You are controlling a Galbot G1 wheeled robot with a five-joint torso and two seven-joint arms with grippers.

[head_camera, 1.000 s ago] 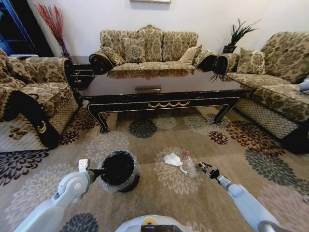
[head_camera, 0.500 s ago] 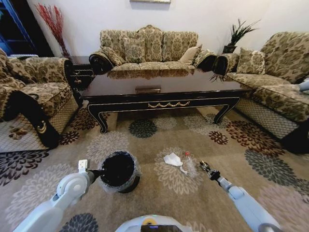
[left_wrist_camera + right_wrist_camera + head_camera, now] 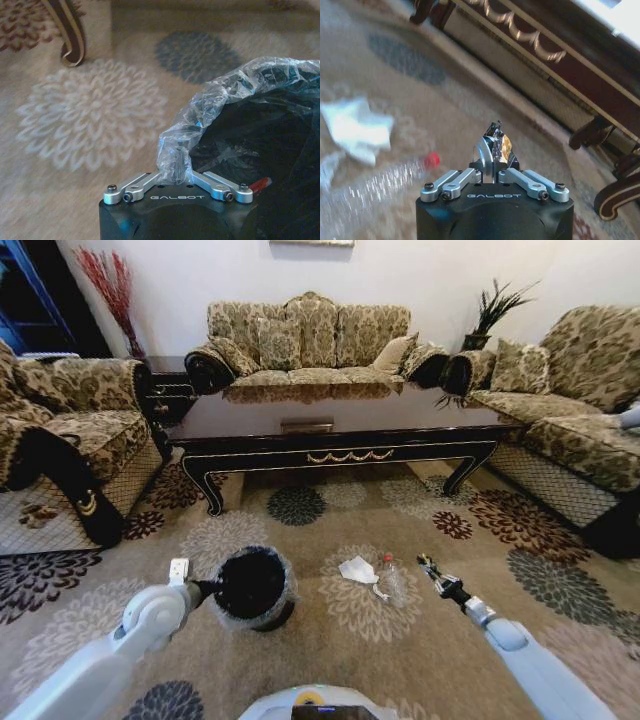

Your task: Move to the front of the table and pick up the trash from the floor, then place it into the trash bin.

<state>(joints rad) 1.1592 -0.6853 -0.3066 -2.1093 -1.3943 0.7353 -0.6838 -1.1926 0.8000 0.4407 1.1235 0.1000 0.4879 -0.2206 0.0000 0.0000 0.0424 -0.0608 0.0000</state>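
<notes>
Black trash bin [image 3: 252,585], near the table [image 3: 330,425], is being gripped at its bagged rim by the left gripper [image 3: 175,172]; the right gripper [image 3: 495,150] is pinching a shiny scrap [image 3: 497,140] beside it.

Open beige flower-patterned carpet [image 3: 330,640] is left between the small round black bin lined with thin greyish plastic [image 3: 252,587] and the right tool [image 3: 425,565]. That gap is partly taken by a crumpled white paper [image 3: 357,569] and a clear plastic bottle with a red cap [image 3: 392,582]. Beyond them, passage is blocked by the glossy dark low wooden surface [image 3: 330,425]. The bin's rim is gripped by the left tool [image 3: 207,589].
</notes>
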